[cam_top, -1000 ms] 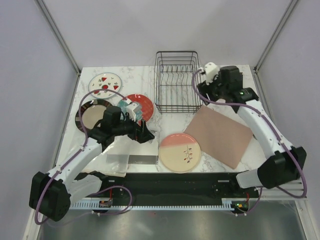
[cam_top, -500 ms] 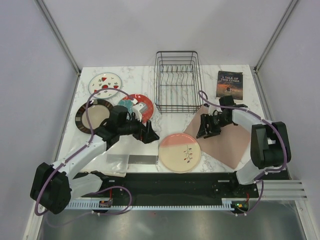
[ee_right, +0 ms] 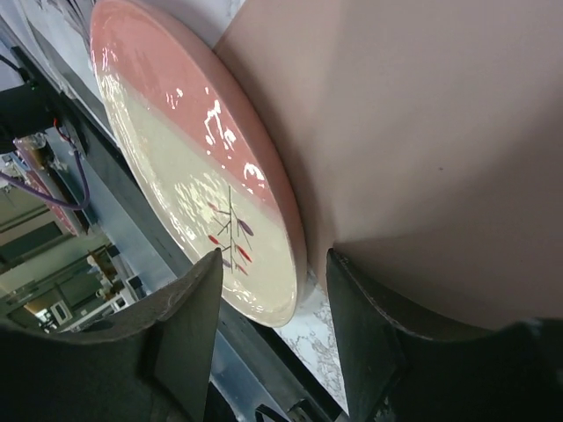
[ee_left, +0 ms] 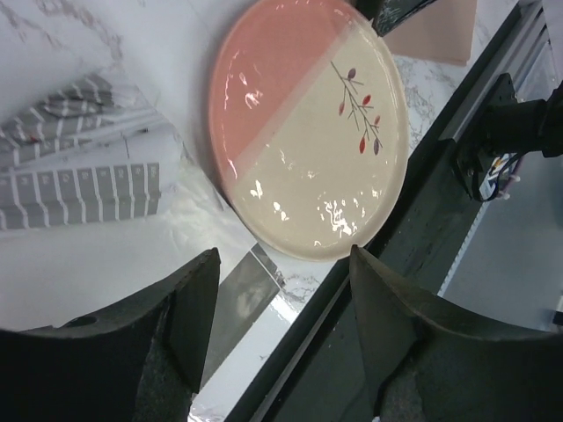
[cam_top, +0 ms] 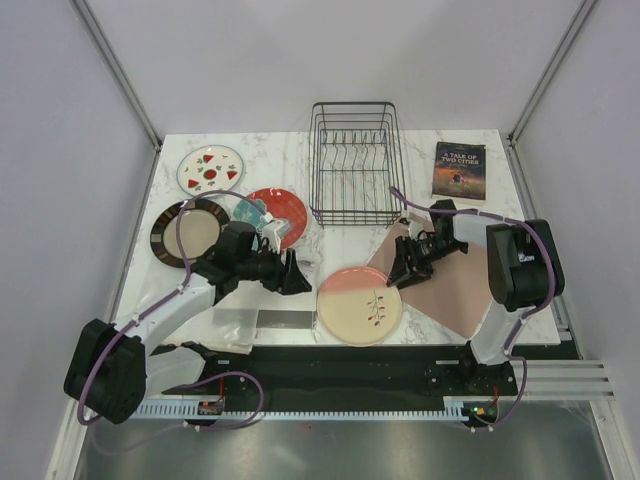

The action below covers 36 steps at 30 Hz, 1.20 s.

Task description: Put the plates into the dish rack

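The black wire dish rack (cam_top: pixel 352 162) stands at the back middle, with no plates in it. The white plate with red fruit marks (cam_top: pixel 209 168), the dark-rimmed cream plate (cam_top: pixel 183 230) and the red plate with a teal flower (cam_top: pixel 281 209) lie at the left. The pink-and-cream twig plate (cam_top: pixel 360 304) lies near the front; it shows in the left wrist view (ee_left: pixel 308 123) and the right wrist view (ee_right: pixel 198 193). My left gripper (cam_top: pixel 294 272) is open and empty, left of that plate. My right gripper (cam_top: pixel 402 268) is open and low, its jaws astride the plate's right rim.
A pinkish-brown mat (cam_top: pixel 445 275) lies right of the twig plate, under my right gripper. A dark book (cam_top: pixel 460 169) lies at the back right. Grey-striped folded cloth (ee_left: pixel 79 176) and a clear bag (cam_top: pixel 245 325) lie at the front left by the table edge.
My right arm swung from beside the rack down onto the mat and on to the twig plate's right rim, uncovering the book. My left gripper shifted slightly.
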{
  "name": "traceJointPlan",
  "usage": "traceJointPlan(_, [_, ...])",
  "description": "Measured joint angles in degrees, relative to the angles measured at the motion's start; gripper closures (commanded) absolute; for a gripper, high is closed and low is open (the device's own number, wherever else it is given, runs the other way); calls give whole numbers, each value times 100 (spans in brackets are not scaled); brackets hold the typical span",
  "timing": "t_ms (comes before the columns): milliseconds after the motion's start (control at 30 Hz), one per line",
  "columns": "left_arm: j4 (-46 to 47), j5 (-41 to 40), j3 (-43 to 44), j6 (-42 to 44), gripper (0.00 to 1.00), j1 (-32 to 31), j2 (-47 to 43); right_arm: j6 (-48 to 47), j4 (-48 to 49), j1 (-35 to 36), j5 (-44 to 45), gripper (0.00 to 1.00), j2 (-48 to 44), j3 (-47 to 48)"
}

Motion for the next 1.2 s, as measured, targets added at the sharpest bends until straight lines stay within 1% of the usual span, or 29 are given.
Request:
traceJointPlan(200, [4, 87, -229, -372, 36, -7, 334, 4, -83, 385, 85, 45, 52, 55])
traceJointPlan(233, [22, 90, -260, -411, 36, -15, 337, 7, -109, 461, 164, 48, 61, 103])
traceJointPlan(267, [37, 92, -280, -439, 35, -24, 332, 22, -129, 522, 236, 52, 79, 149])
traceJointPlan(333, [68, 90, -293, -474, 35, -31, 332, 85, -160, 608, 387, 65, 140, 234])
traceJointPlan(367, [87, 90, -293, -479, 34, -35, 332, 105, -175, 621, 442, 70, 177, 267])
traceJointPlan(400, [101, 90, -293, -481, 32, -33, 328, 103, -186, 627, 516, 79, 216, 295])
traceJointPlan(467, [133, 90, -293, -479, 29, -33, 323, 111, -201, 627, 667, 88, 273, 326])
traceJointPlan(500, [151, 87, -293, -479, 25, -33, 319, 129, -216, 627, 715, 95, 295, 341])
traceJointPlan(567, [173, 79, -293, -479, 21, -33, 306, 105, -234, 627, 754, 100, 291, 352])
traceJointPlan(667, [197, 7, -289, -461, 14, -33, 280, 17, -208, 638, 813, 100, 203, 321])
traceJointPlan(733, [190, -13, -258, -400, 0, -33, 267, -68, -146, 636, 857, 100, 48, 229])
traceJointPlan(833, [162, -72, -98, -297, 0, -33, 254, -188, -179, 555, 874, 100, -256, 114])
traceJointPlan(967, [151, -284, 181, -302, 2, 35, 254, -350, -247, 341, 852, 100, -892, 103])
traceJointPlan(1067, [186, -140, 262, -302, 9, 127, 323, -415, -247, 258, 748, 100, -1193, 105])
traceJointPlan(1100, [219, -52, 262, -302, 13, 142, 389, -428, -247, 245, 684, 100, -1226, 105])
traceJointPlan(1167, [341, 146, 260, -304, 15, 142, 573, -439, -251, 227, 527, 100, -1248, 105])
traceJointPlan(1200, [417, 258, 258, -306, 18, 144, 691, -450, -251, 223, 461, 100, -1255, 105])
